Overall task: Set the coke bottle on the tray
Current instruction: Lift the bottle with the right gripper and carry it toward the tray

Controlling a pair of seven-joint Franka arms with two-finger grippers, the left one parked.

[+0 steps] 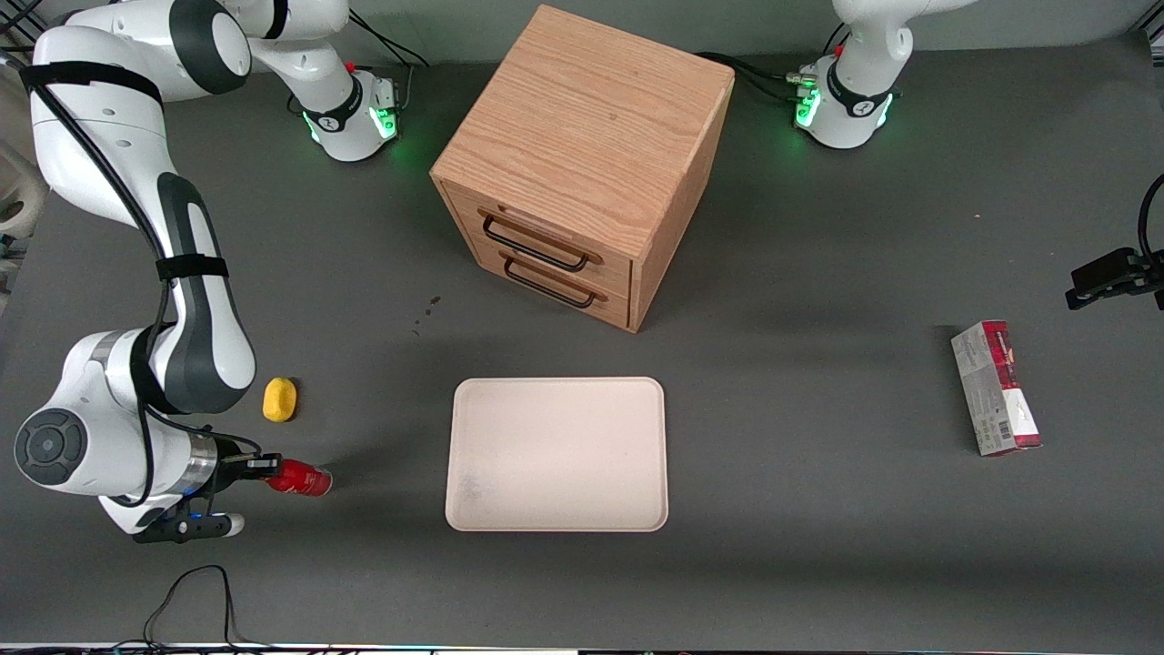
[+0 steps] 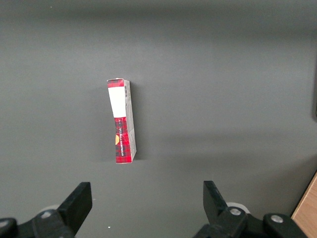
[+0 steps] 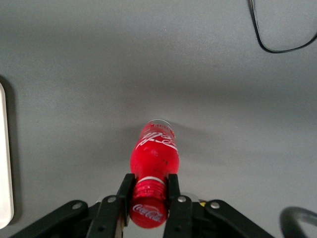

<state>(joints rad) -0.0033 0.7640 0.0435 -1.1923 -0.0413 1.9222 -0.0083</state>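
The coke bottle (image 1: 304, 478) is small and red with a red cap and white lettering. It is held in my gripper, toward the working arm's end. My gripper (image 1: 269, 472) is well above the table and shut on the bottle's cap and neck. In the right wrist view the two black fingers (image 3: 126, 191) clamp the cap of the bottle (image 3: 154, 157), whose body points away from the camera. The cream-beige tray (image 1: 556, 455) lies flat near the table's middle, apart from the bottle, with nothing on it. A strip of the tray's rim (image 3: 4, 163) shows in the right wrist view.
A yellow lemon-like lump (image 1: 280, 399) lies beside the bottle, farther from the front camera. A wooden drawer cabinet (image 1: 582, 164) stands above the tray in the front view. A red-and-grey carton (image 1: 995, 387) lies toward the parked arm's end and shows in the left wrist view (image 2: 122, 121). A black cable (image 1: 195, 600) loops near the table's front edge.
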